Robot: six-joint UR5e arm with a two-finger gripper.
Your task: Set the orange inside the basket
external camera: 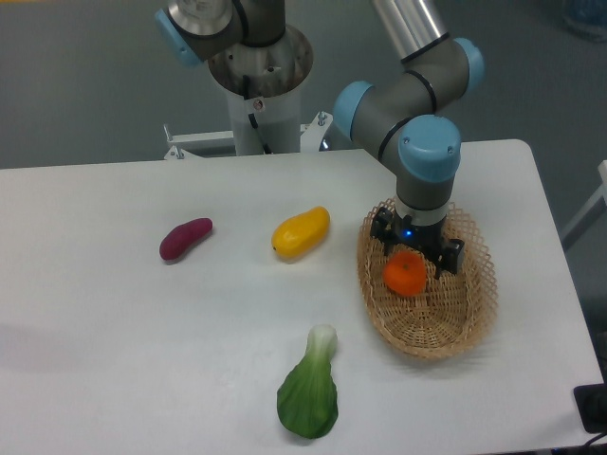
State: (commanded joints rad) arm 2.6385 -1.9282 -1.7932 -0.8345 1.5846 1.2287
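While over the basket [432, 327], the orange [405, 276] sits beneath the tool [414, 254].

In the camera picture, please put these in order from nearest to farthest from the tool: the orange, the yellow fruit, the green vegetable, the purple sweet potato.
Measured from the tool above the basket:
1. The orange, directly under it, in the basket.
2. The yellow fruit, on the table to the picture's left.
3. The green vegetable, near the front edge.
4. The purple sweet potato, farthest to the picture's left.

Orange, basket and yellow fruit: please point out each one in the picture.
orange [405, 276]: fixed camera, middle of its skin.
basket [471, 318]: fixed camera, right woven wall.
yellow fruit [301, 232]: fixed camera, middle of its body.
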